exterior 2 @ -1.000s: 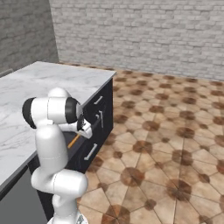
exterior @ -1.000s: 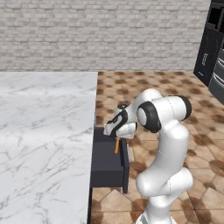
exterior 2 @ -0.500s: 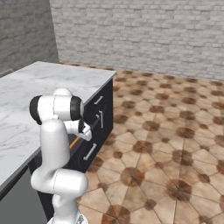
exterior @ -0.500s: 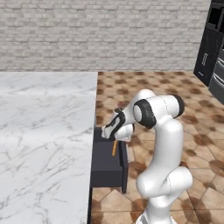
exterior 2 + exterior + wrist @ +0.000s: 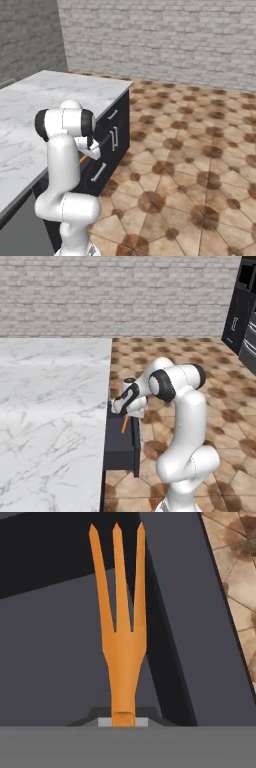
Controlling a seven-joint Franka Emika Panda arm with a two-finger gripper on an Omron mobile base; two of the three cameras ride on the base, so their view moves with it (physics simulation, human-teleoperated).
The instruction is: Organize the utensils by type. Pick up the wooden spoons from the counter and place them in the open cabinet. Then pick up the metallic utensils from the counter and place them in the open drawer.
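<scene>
closest to my hand camera, i am watching the end effector (image 5: 123, 719) pinching the neck of the orange fork (image 5: 118, 632), its tips pressed tight on the narrow stem so the three prongs are pointing away from me and hanging free. i am judging that i am gripping it by the neck because that leaves the pronged end free to go down first and lie flat once i let go. just beyond the prongs, the open drawer (image 5: 55, 652) is showing its flat dark floor and one low dark side wall running diagonally, so the fork is hovering over the drawer's inside rather than over the tiled floor (image 5: 235, 572) at the far right. from the left base view, the end effector (image 5: 123, 412) is sitting low over the drawer (image 5: 120, 448), with the fork (image 5: 124, 424) slanting down into it, close to the edge of the table (image 5: 50, 406); whether the prongs are touching the bottom yet i cannot tell. from the right base view, the fork (image 5: 83, 160) is peeking out as a small orange sliver beside the arm, against the dark cabinet fronts (image 5: 116, 135). i am reading this as the drop-off step for the metallic utensils, and the next move, in my judgement, is calling for a gentle release inside the walls. farthest off, the brick wall (image 5: 115, 296) is closing the room.
</scene>
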